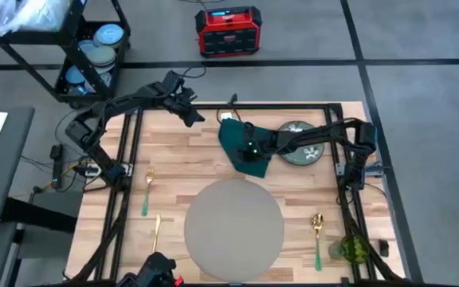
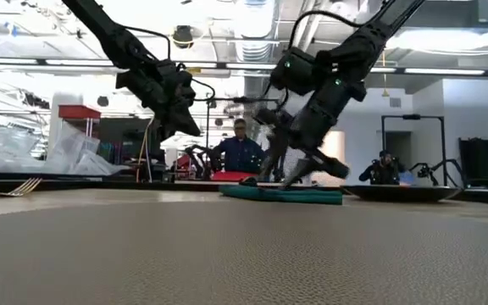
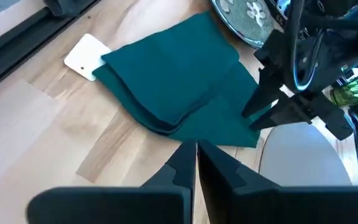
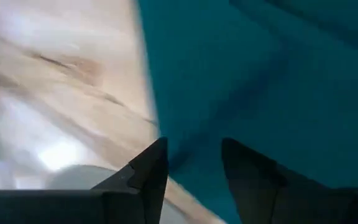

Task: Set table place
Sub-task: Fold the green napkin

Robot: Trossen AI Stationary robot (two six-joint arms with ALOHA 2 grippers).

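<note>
One round grey placemat [image 1: 233, 229] is seen from above on the near middle of the table [image 1: 194, 155]; being round, it has no long axis. One dark green napkin [image 1: 236, 143] lies just beyond it, folded, its length running roughly toward the placemat. One fork and one knife [image 1: 146, 191] are laid left of the placemat, one spoon [image 1: 317, 239] right, and one flowered plate [image 1: 301, 147] is set beside the napkin. The right gripper [image 1: 249, 153] is placed over the napkin; the left gripper [image 1: 191, 114] is held near the far edge.

At table height, the napkin [image 2: 282, 194] is shown flat under the right gripper [image 2: 299, 174].

From the left wrist, its fingers [image 3: 180, 163] are seen pressed together.

From the right wrist, the fingers [image 4: 151, 165] are parted narrowly above the cloth, gripping nothing.
</note>
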